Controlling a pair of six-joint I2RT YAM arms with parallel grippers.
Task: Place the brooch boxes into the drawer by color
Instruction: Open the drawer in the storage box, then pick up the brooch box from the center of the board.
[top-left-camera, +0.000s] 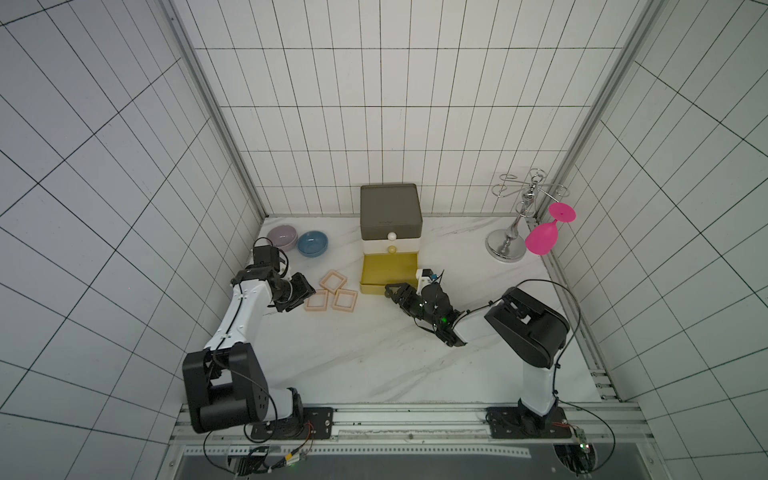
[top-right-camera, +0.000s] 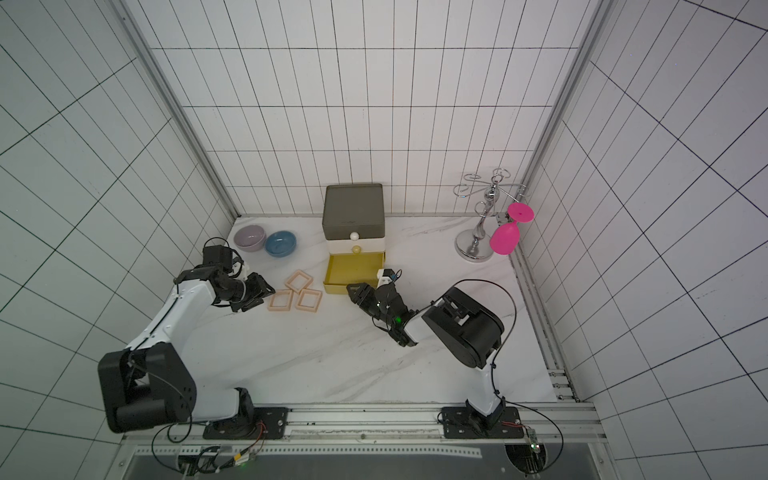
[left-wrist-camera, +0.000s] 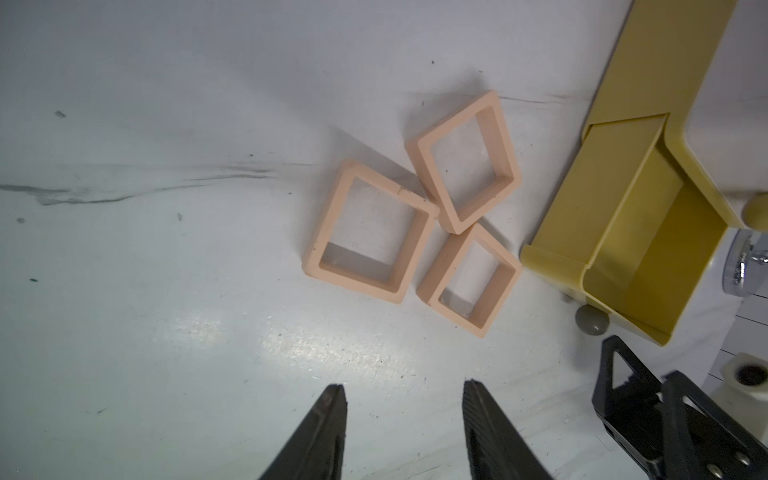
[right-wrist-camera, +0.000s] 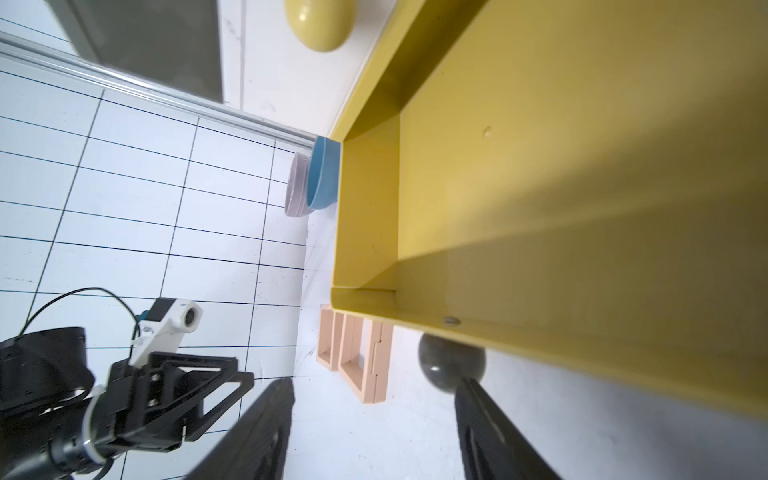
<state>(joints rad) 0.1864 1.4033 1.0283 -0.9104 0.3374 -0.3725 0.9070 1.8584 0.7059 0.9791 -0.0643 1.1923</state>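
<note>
My left gripper (left-wrist-camera: 403, 390) is half open and empty, near three peach brooch boxes (top-left-camera: 344, 300) clustered left of centre. My right gripper (right-wrist-camera: 376, 382) gapes empty by the grey knob (right-wrist-camera: 451, 361) of the drawer (top-left-camera: 390, 216), its yellow tier (top-left-camera: 388, 270) pulled out, mid-frame. The dark tier's mark is unreadable.

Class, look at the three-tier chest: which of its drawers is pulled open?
The yellow bottom drawer: it is slid out toward the front, its inside showing. The white middle drawer and the dark olive-grey top drawer are shut.
</note>
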